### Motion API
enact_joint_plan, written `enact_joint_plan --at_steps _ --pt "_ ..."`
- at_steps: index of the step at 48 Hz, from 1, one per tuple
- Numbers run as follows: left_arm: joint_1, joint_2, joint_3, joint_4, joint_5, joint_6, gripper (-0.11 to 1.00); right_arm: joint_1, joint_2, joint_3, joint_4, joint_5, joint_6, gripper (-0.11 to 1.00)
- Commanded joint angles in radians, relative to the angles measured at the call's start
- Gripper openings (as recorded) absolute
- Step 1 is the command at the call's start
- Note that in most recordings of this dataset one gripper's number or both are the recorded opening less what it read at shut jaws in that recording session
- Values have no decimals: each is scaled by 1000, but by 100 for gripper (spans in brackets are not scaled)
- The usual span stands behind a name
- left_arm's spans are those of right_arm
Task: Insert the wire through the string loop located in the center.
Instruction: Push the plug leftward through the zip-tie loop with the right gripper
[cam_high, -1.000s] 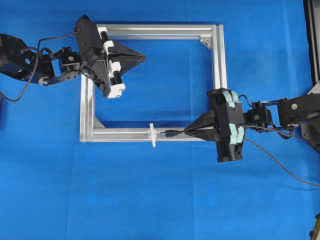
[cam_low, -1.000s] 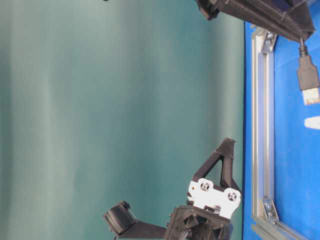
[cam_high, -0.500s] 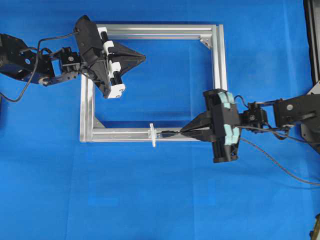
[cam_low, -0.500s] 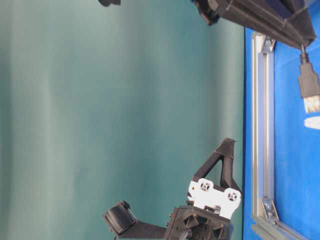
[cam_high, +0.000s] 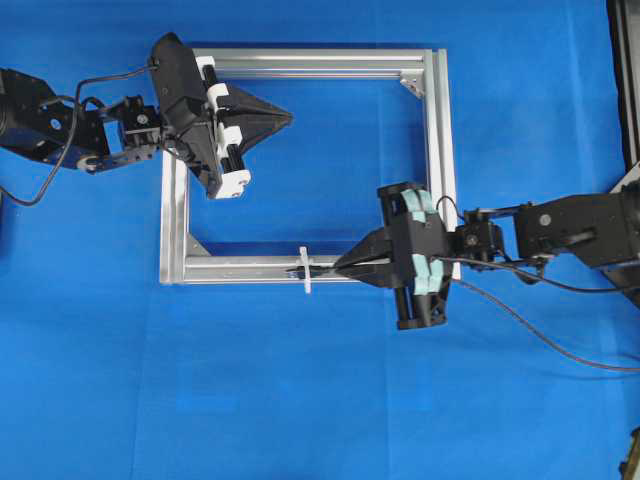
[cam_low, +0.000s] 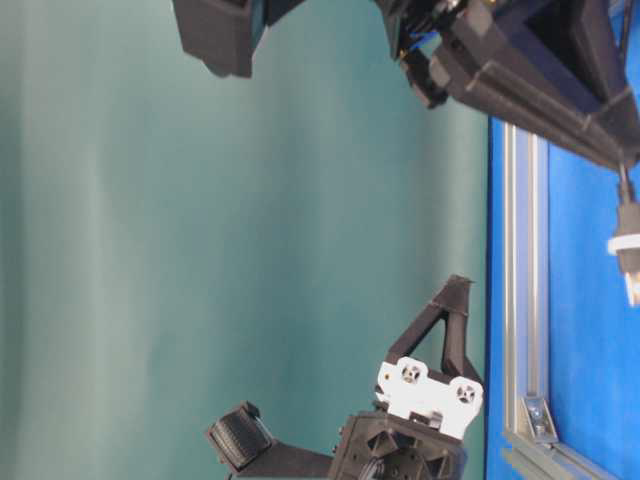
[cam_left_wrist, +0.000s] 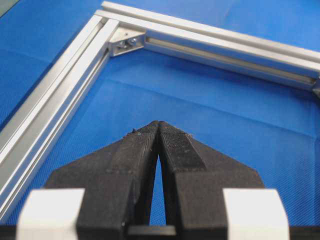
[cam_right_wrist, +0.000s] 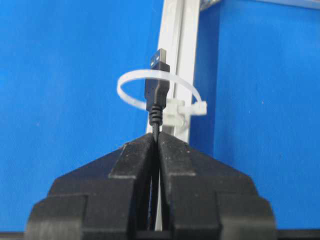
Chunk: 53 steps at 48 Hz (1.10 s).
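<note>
**Plug of the wire sits inside the string loop on the frame's lower rail**

Seen from overhead, a silver aluminium frame (cam_high: 437, 150) lies flat on a blue table cover (cam_high: 300, 400). The right gripper (cam_high: 338, 268) reaches in from the right, low over the frame's lower rail, its jaws pinched tight on the wire (cam_right_wrist: 156, 95), a thin black cable ending in a USB-style plug. In the right wrist view, the plug pokes through the string loop (cam_right_wrist: 131, 82), a white translucent tie standing up from the rail; the metal tip shows just beyond the loop's far band. The rest of the wire trails off to the right across the cover. The left gripper (cam_high: 288, 118) hovers over the frame's upper left corner, jaws pressed together and holding nothing, well apart from the loop.
</note>
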Motion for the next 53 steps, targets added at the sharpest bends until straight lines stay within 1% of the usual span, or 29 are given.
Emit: enact_joint_plan --at_steps 1,20,43,47,53 --pt "-3 -31 -8 3 -11 2 0 2 3 -35 3 -11 -2 -2" --pt "-3 -29 -6 3 -9 2 0 2 41 -87 2 -11 -2 -2" --pt "-3 -31 -5 11 5 -2 0 2 43 -89 2 -11 -2 -2" --pt "-15 -31 -3 11 18 -5 0 2 44 -89 2 -11 -2 -2" --pt "-64 -37 2 11 44 -11 0 2 43 -89 2 -11 -2 -2"
